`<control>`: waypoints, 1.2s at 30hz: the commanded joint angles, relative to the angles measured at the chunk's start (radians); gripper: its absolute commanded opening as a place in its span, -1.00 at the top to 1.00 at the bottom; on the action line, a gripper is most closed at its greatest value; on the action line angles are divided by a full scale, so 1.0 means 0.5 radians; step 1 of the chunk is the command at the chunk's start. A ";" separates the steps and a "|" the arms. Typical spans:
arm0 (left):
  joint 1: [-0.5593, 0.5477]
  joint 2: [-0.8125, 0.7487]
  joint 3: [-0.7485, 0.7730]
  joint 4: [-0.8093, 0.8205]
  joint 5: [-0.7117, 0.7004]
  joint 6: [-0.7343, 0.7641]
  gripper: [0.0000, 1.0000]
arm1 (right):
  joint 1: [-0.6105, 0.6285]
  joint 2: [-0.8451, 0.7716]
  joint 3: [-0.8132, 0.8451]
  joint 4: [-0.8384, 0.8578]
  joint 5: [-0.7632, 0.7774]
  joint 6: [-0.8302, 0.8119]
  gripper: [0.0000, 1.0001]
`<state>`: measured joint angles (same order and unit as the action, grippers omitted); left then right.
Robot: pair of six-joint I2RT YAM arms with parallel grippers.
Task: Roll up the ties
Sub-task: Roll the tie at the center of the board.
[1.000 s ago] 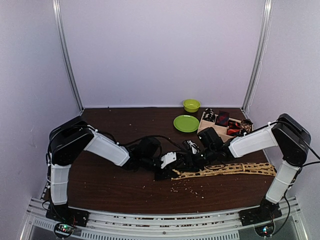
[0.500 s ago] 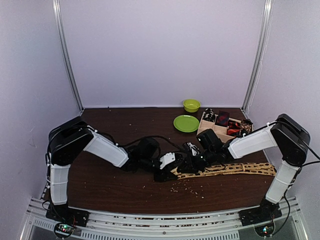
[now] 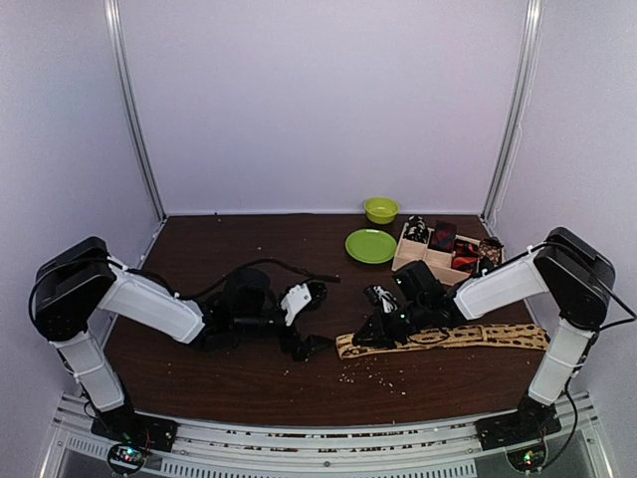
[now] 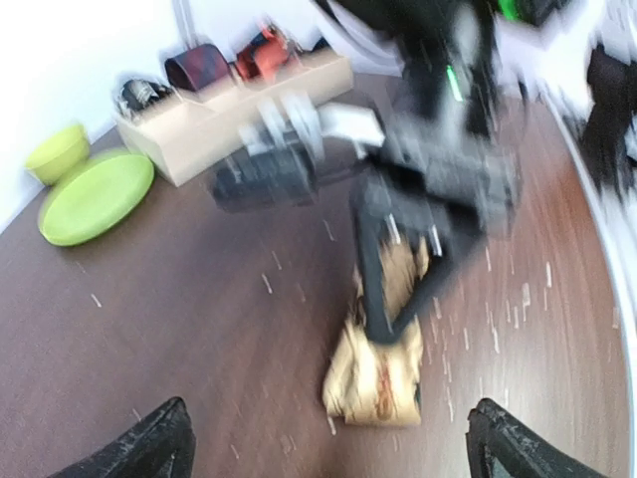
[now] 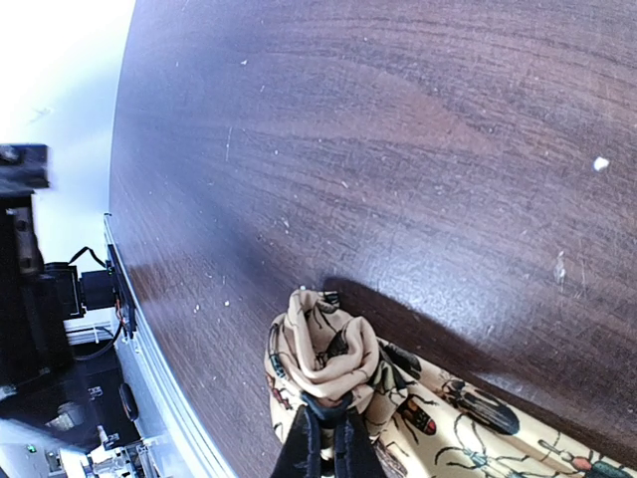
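Note:
A long tan tie [image 3: 478,336] with dark insect prints lies flat along the table's right front. Its left end is curled into a small loose roll [image 5: 323,349]. My right gripper [image 5: 326,423] is shut on that roll, pinching its near side between both fingers. In the blurred left wrist view the roll [image 4: 383,368] lies on the table ahead, with the right gripper's fingers [image 4: 373,289] on it. My left gripper [image 3: 318,317] stands wide open to the left of the roll, apart from it and holding nothing. Small dark and red rolled ties [image 3: 443,237] sit in the wooden tray [image 3: 406,251].
A green plate [image 3: 370,245] and a green bowl [image 3: 380,209] stand at the back, left of the tray. Pale crumbs are scattered over the dark wood near the tie. The table's front rail [image 5: 169,398] runs close to the roll.
My left gripper has opened wide, let go of the tie's end and drawn back to the left. My right gripper has shut on the rolled end.

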<state>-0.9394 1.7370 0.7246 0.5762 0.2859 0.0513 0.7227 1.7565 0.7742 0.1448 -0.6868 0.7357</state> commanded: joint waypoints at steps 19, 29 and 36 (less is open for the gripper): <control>-0.160 0.796 0.428 0.296 0.080 0.033 -0.93 | -0.013 0.074 -0.037 -0.003 -0.028 0.023 1.00; -0.159 0.776 0.468 -0.051 0.090 0.117 -0.05 | -0.010 0.036 -0.030 0.033 -0.069 0.074 1.00; -0.123 0.626 0.364 -0.422 0.115 0.300 0.39 | 0.032 -0.010 0.015 0.067 -0.144 0.121 0.97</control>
<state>-1.0142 2.0823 0.9504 0.5606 0.3420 0.1280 0.7284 1.7634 0.7685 0.1818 -0.7498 0.7811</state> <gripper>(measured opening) 0.335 0.029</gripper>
